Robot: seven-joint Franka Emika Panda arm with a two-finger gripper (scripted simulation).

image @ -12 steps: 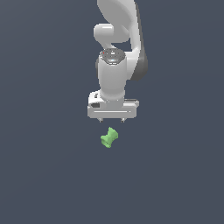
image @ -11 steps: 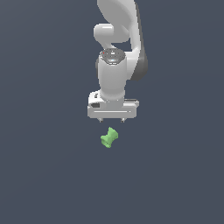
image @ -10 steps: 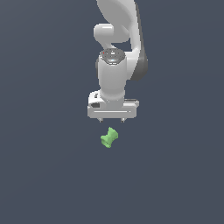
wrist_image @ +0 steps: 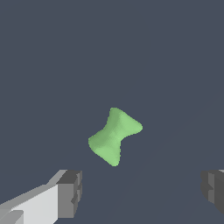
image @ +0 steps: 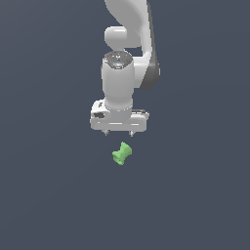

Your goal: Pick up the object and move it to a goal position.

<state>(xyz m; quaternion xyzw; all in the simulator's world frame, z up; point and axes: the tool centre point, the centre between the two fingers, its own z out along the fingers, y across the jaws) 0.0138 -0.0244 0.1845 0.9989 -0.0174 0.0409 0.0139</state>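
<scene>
The object (image: 121, 154) is a small bright green spool-like piece with a narrow waist, lying tilted on the dark grey floor. My white gripper (image: 118, 133) hangs just above and behind it in the exterior view, apart from it. In the wrist view the object (wrist_image: 115, 136) lies ahead of the two grey fingertips (wrist_image: 70, 193), which stand wide apart. The gripper (wrist_image: 142, 190) is open and holds nothing.
A plain dark grey surface (image: 195, 195) fills both views. The white arm (image: 129, 44) rises above the gripper. No other object shows.
</scene>
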